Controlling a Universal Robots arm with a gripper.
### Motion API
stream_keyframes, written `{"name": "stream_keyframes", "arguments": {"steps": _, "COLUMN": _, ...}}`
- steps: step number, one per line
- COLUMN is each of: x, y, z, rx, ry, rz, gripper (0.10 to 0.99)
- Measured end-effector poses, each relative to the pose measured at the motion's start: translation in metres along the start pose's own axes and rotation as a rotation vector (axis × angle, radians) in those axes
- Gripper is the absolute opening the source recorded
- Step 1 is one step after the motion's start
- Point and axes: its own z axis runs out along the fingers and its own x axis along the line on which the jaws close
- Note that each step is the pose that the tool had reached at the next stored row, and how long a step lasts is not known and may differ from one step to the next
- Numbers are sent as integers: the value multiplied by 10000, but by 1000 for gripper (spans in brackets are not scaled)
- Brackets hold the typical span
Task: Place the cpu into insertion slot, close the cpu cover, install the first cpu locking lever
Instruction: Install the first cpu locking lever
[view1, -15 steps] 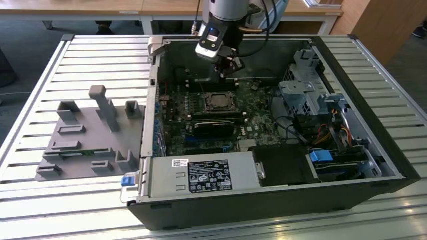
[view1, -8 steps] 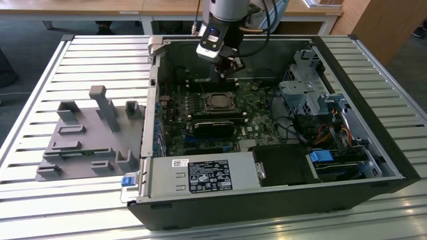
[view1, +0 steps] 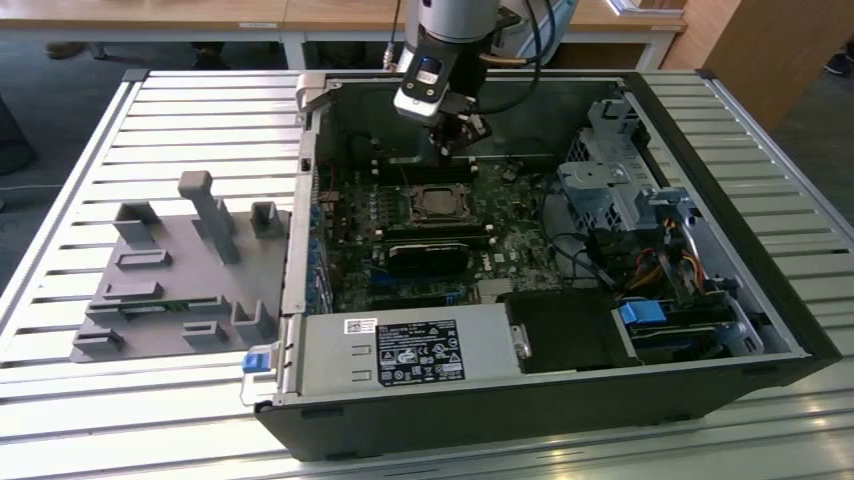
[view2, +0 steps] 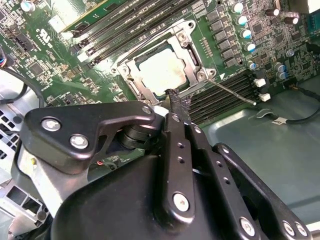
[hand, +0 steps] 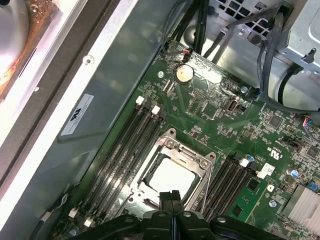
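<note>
End effector (hand: 172, 195), fingers together, is at the edge of the cpu cover (hand: 184, 153); pushing off-line could skid it onto the cpu (hand: 172, 176).

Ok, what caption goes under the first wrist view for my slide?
Shut black claw at the edge of the silvery square metal frame lying around the dull silver chip.

One cpu (hand: 172, 177), one cpu cover (hand: 186, 152), one gripper (hand: 172, 196), one coin battery (hand: 183, 73) — two banks of memory slots (hand: 127, 150), one computer case (view1: 534, 410)
</note>
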Motion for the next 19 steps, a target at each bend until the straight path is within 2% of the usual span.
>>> {"name": "stream_keyframes", "arguments": {"steps": 12, "x": 0, "y": 0, "z": -14, "rx": 1, "ry": 3, "rz": -233, "gripper": 106}}
{"name": "stream_keyframes", "arguments": {"steps": 16, "x": 0, "y": 0, "z": -19, "rx": 4, "ry": 4, "rz": -509, "gripper": 106}}
{"name": "stream_keyframes", "arguments": {"steps": 19, "x": 0, "y": 0, "z": -19, "rx": 7, "ry": 7, "rz": -939, "gripper": 106}}
